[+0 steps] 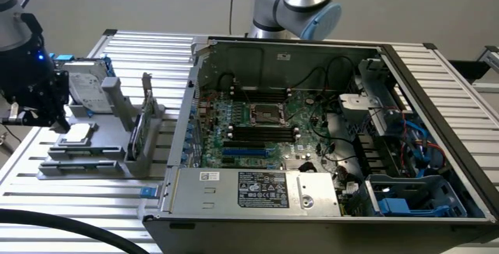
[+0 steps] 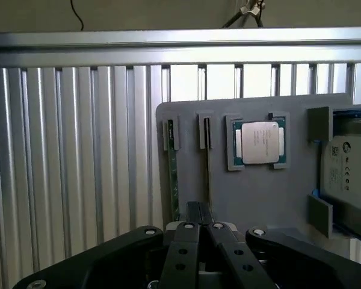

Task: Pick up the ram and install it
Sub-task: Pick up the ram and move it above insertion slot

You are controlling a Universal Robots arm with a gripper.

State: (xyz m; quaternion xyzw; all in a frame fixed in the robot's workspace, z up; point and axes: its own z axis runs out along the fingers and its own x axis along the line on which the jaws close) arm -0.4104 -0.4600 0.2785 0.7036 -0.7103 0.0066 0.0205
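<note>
Ribbed aluminium slats make up the table. In the exterior view an open desktop computer case takes up most of it, its motherboard facing up with long black memory slots across the middle. At the exterior view's left stands a grey fixture carrying loose parts. A silver hard drive sits at its far end and a processor lies flat nearer to me. Beside them is the ram, a thin green stick standing on edge in the fixture. A taller card with a metal bracket stands just next to it. The dark gripper hangs over the fixture close to the processor, apart from the ram.

In the wrist view the gripper has its two black fingers pressed together with nothing between them. Beyond them lies the fixture. As far as I can make out, the ram sits edge-up in its slot, roughly in line with the fingertips, between the processor and the green-edged card. The hard drive lies on the processor's other side.
</note>
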